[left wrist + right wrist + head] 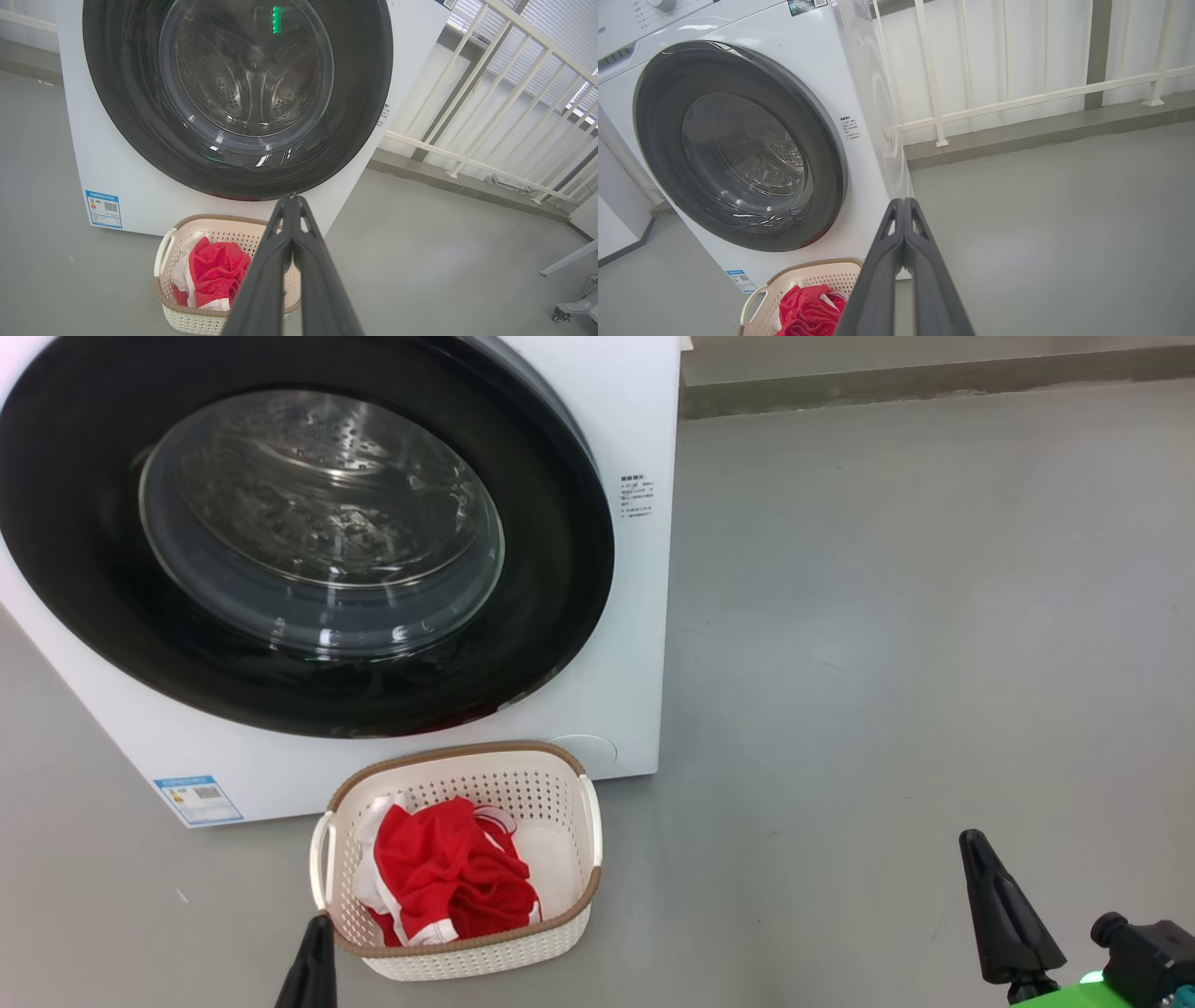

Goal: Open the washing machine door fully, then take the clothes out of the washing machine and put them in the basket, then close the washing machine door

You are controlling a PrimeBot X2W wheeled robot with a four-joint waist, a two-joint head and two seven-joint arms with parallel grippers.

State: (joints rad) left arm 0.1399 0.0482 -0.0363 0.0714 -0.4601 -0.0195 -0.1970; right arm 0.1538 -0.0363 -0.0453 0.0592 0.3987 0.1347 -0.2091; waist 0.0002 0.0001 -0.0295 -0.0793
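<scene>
The washing machine stands at the upper left with its round black-rimmed door lying flat against its front; the steel drum shows through the glass bowl. On the floor before it sits the cream basket, and the red clothes with white trim lie inside. My left gripper is shut, its tip at the basket's near left rim. My right gripper hangs shut over bare floor, well right of the basket. Both wrist views show the fingers pressed together with nothing between them: left, right.
Grey floor stretches to the right of the machine. A low grey kerb runs along the far wall, with a white railing above it. A blue label sits at the machine's lower left corner.
</scene>
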